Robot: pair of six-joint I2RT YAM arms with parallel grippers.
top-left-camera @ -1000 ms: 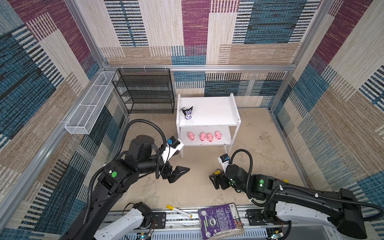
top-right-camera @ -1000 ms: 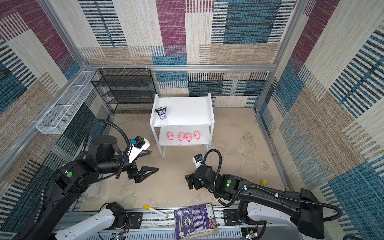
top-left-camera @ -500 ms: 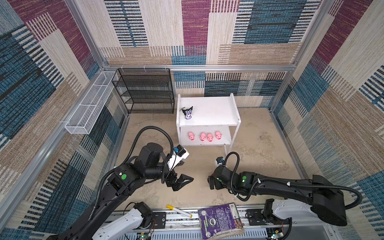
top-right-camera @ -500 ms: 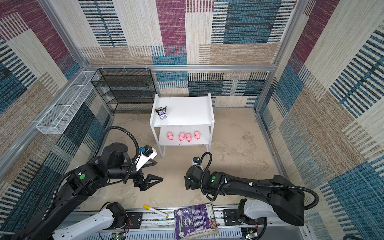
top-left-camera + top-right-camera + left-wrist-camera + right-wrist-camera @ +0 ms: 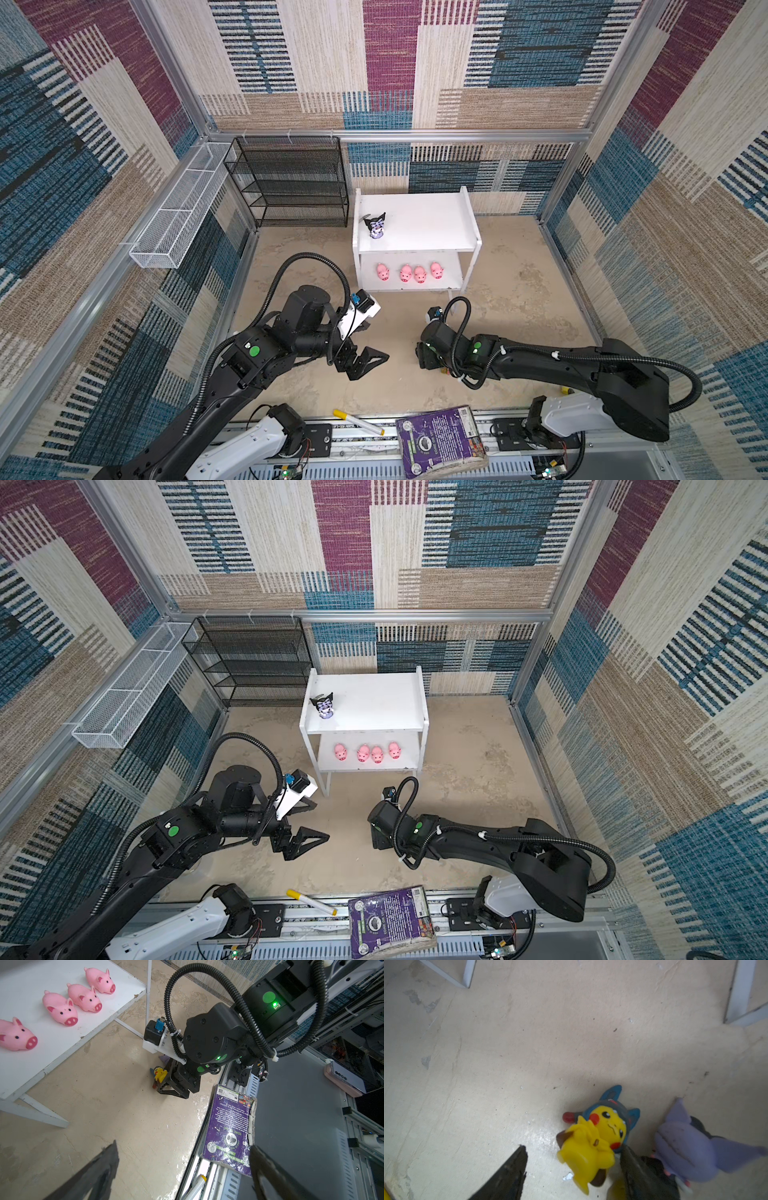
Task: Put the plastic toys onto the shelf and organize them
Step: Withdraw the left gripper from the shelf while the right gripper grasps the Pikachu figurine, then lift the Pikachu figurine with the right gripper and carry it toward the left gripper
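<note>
**A:** Far to your left, the long white wire basket (image 5: pixel 166 224) hung on the wall. Beside it the black mesh rack (image 5: pixel 291 183) stood in the back corner. Both were well apart from your arms.

**B:** Your left gripper (image 5: pixel 182 1145) hovered over bare floor, jaws spread wide with nothing between them.

**A:** To its right stood the shelf (image 5: pixel 428 224). The black-purple eared toy (image 5: pixel 375 225) was upright at the left end of the top board. The four pink pigs (image 5: pixel 409 273) sat in a row on the lower board.

**B:** On the front rail lay the yellow-capped marker (image 5: pixel 358 422), with the purple book (image 5: pixel 440 440) to its right.

**A:** Your right gripper (image 5: pixel 574 1147) was down at the floor, near a thin shelf leg (image 5: pixel 148 991). Its jaws stood partly apart on either side of the yellow blue-hooded toy (image 5: pixel 593 1142), which lay on its side. One finger (image 5: pixel 633 1167) was right at the toy's head and the other (image 5: pixel 508 1172) was clear of it, so you had no grip.

**B:** The lilac eared toy (image 5: pixel 685 1147) lay just beyond that near finger and crowded it.

**A:** On the book you had a QR code (image 5: pixel 220 1091) in one corner and a green line that seemed to start "COME". The rest was too fine to read.
</note>
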